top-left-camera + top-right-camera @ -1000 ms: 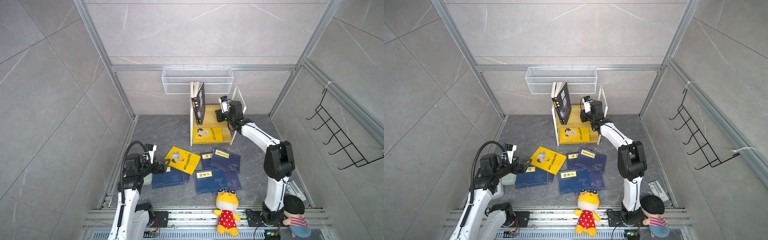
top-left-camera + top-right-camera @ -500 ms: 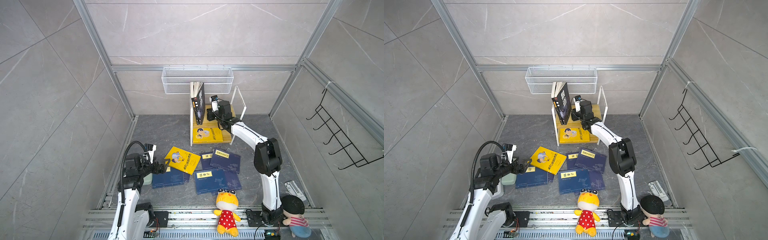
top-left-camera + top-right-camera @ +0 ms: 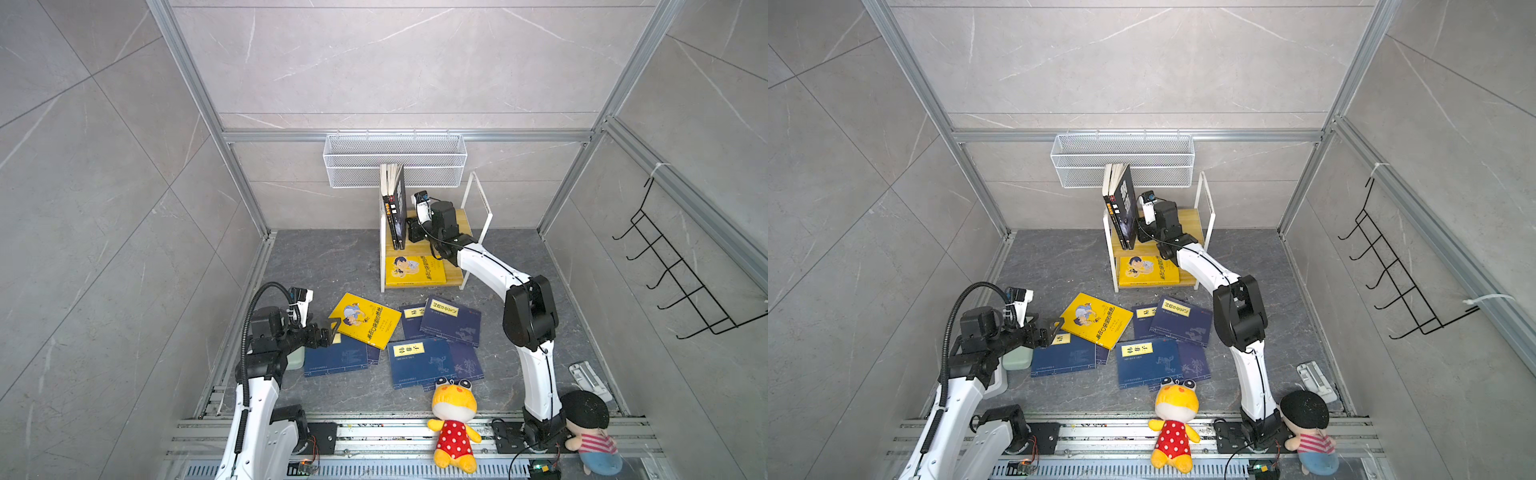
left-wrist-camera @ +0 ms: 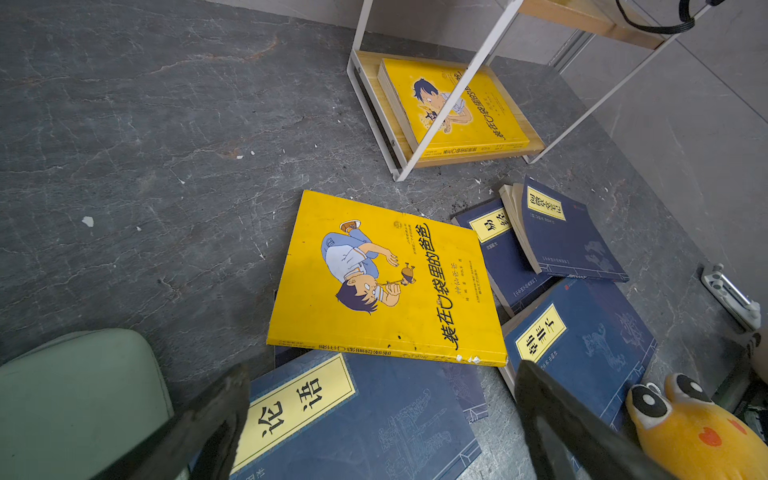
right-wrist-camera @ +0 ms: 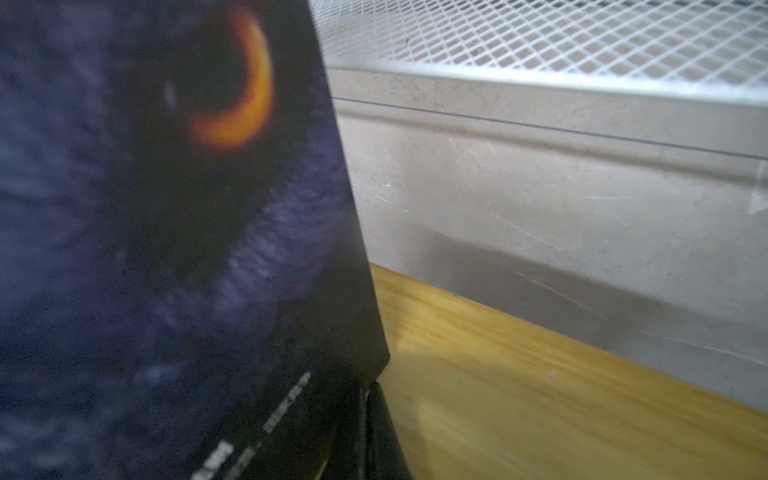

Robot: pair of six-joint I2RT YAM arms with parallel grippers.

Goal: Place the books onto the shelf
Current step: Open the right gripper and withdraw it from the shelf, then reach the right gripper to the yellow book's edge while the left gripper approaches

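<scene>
I read the floor as a clock face with the back wall at twelve. The small two-tier shelf of light wooden boards in a white metal frame (image 3: 1192,226) stands at twelve o'clock, and only part of the job is on it. On its upper board a black paperback with a wolf face (image 3: 1127,212) stands on end at the nine o'clock end, leaning against at least one more upright book (image 3: 1111,195). On the lower board a yellow paperback with a cartoon boy (image 3: 413,270) lies flat. My right gripper (image 3: 411,230) is on that upper board, fingers together and holding nothing, tips low on the three o'clock side of the wolf cover. That cover fills the left half of my right wrist view, and I cannot tell whether I touch it or sit just beside it. I judge this to be steadying the book so it stands. The rest lies around the middle of the floor: a second yellow cartoon-boy paperback (image 4: 386,282) and at least four navy blue paperbacks with yellow title labels (image 4: 582,345), some overlapping. My left gripper (image 4: 382,372), at eight o'clock, hangs empty with fingers wide apart over the nearest navy book (image 4: 415,415), close to the yellow one's spine. I put the task under halfway: about three books shelved, five or more to lift. The yellow plush toy in a red dotted dress (image 3: 453,415) at six o'clock and the dark-haired plush doll (image 3: 588,419) at five o'clock are not mine to shelve.
</scene>
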